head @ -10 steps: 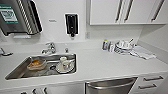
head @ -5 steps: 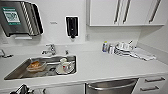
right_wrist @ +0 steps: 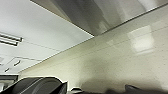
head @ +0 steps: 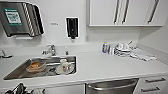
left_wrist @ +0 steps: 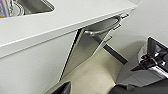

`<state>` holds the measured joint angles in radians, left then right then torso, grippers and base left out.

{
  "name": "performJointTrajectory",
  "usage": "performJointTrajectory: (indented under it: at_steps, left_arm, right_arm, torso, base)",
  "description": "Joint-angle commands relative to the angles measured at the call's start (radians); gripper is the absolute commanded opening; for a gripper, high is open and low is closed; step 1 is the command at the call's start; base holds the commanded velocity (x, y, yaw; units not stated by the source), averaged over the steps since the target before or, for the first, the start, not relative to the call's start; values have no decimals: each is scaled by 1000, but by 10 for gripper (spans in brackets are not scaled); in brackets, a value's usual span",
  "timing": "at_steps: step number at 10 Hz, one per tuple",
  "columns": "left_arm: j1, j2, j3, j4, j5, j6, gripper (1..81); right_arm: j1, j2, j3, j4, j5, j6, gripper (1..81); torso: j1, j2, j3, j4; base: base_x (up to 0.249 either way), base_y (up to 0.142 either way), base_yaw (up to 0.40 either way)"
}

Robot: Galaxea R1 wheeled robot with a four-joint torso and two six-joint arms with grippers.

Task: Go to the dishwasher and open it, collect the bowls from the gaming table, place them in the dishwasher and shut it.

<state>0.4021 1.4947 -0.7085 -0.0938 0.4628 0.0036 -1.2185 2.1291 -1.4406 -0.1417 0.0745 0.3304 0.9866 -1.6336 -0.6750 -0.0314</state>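
The dishwasher (head: 112, 86) shows its brushed steel front and curved handle under the white counter (head: 100, 67), right of the sink. In the left wrist view the same steel front (left_wrist: 86, 48) hangs below the counter edge, with its handle (left_wrist: 105, 25) near the top and a dark gap along one side. A steel surface (right_wrist: 100, 15) also fills one corner of the right wrist view, beside white cabinet fronts. A dark part of my left arm (head: 17, 89) pokes in at the lower left of the head view. The gaming table and its bowls are out of view.
A steel sink (head: 15, 72) holds a mug, a plate and a tub of food. A tap (head: 51, 50) stands behind it. Stacked dishes and a cloth (head: 125, 50) sit at the back right. White drawers (head: 152, 85) flank the dishwasher. A pale tiled floor (left_wrist: 87, 75) lies below.
The whole head picture has slid down a little, so the camera has moved. Nothing on the counter or in the sink has shifted.
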Motion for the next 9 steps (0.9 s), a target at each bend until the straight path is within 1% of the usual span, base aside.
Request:
performJointTrajectory:
  at_steps: [1, 2, 3, 5, 6, 8, 9]
  left_arm:
    - [-139, -79, 46, -18, 13, 6, 811]
    - [-154, -83, 53, -20, 14, 4, 811]
    - [-157, -79, 55, -23, 13, 4, 811]
    - [-157, -56, 75, -20, 13, 4, 811]
    - [-157, -45, 81, -20, 13, 4, 811]
    - [-157, -8, 78, -20, 11, 4, 811]
    - [-157, 6, 78, -20, 11, 4, 811]
  right_arm:
    - [104, -62, 53, 21, -33, -1, 811]
    - [116, -65, 60, 25, -36, -1, 811]
    - [130, -73, 65, 43, -39, 13, 811]
    - [181, -96, 103, 59, -88, 19, 811]
    - [210, -105, 121, 76, -100, 22, 811]
    - [271, -154, 169, 117, -154, 62, 811]
    - [297, -200, 209, 125, -168, 87, 811]
  torso:
    - [0, 0, 0, 0]
    - [-1, 0, 0, 0]
    - [0, 0, 0, 0]
    - [0, 0, 0, 0]
    - [0, 0, 0, 0]
    - [0, 0, 0, 0]
    - [0, 0, 0, 0]
  base:
    - [0, 0, 0]
    - [0, 0, 0]
    - [0, 0, 0]
    - [0, 0, 0]
    - [0, 0, 0]
    - [0, 0, 0]
    - [0, 0, 0]
